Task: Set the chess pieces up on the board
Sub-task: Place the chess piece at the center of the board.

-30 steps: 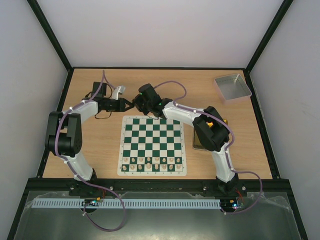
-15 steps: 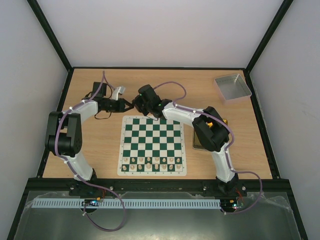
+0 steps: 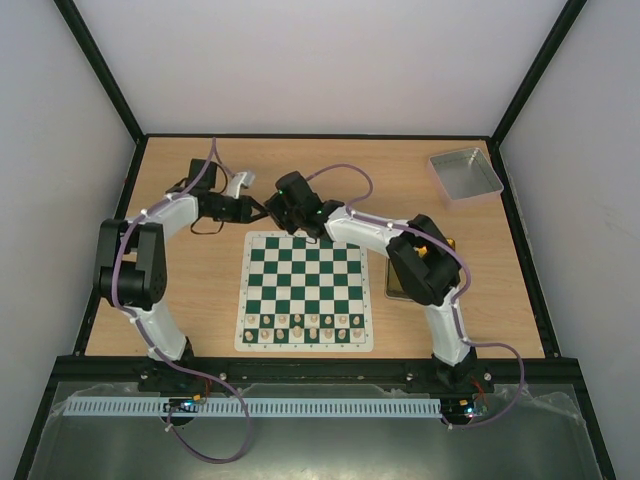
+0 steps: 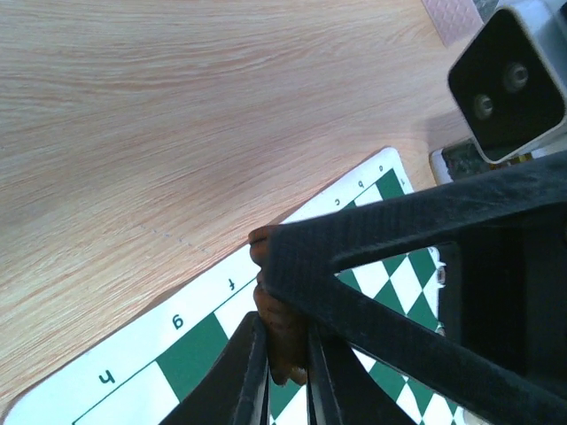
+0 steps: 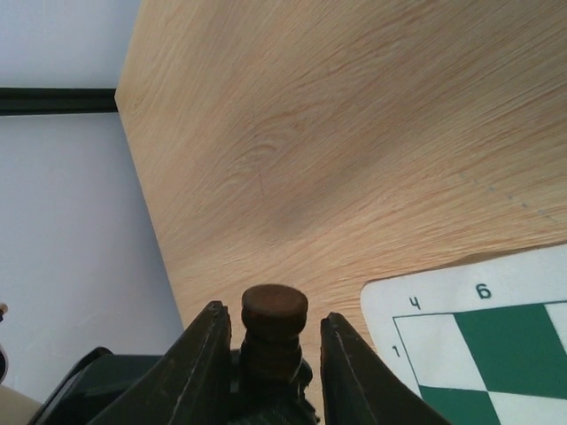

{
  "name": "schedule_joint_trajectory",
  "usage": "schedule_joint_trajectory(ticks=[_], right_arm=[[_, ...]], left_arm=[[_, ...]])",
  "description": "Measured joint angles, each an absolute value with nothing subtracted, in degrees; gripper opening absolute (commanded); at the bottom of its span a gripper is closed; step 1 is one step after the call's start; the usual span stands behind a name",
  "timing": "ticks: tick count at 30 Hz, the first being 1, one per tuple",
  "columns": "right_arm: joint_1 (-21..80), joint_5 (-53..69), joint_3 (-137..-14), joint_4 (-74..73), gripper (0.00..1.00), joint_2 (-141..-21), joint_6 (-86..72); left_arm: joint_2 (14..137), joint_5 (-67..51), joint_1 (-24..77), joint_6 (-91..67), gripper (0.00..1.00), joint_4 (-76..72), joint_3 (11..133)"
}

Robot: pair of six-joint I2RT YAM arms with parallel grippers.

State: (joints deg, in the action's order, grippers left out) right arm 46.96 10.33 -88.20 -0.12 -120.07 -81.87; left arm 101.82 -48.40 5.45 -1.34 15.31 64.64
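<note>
The left tool has barely moved since a second ago, its cable loop standing higher, while the two arms stay nose to nose. The left tool (image 4: 283, 329) is pinching a dark brown chess piece (image 4: 282, 354) between its fingers, with one black finger of the right tool crossing just in front. Seen from the right wrist, the right tool (image 5: 272, 315) stands spread, a gap showing on each side of the piece's round head. The meeting point lies just beyond the far left corner of the board (image 3: 305, 285), over bare wood. Pale pieces (image 3: 305, 326) line the board's near rows. A grey tray (image 3: 465, 173) sits at the far right corner, well apart, and a gold tin (image 3: 396, 288) lies just right of the board, partly hidden under the right arm.
</note>
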Motion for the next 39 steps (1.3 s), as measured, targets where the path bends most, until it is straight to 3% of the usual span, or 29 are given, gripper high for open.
schedule_joint_trajectory(ticks=[9,23,39], right_arm=[[47.0,10.6,-83.7,-1.5,0.44,-116.0,-80.1],[44.9,11.6,-78.0,-8.0,0.37,-107.2,-66.6],[44.5,13.5,-67.9,-14.9,0.33,-96.4,-49.4]], left_arm=[[103.4,-47.0,5.5,4.7,0.02,21.0,67.0],[103.2,-38.1,5.9,19.1,0.02,39.2,76.4],[104.4,-12.0,8.7,29.7,0.02,57.9,85.7]])
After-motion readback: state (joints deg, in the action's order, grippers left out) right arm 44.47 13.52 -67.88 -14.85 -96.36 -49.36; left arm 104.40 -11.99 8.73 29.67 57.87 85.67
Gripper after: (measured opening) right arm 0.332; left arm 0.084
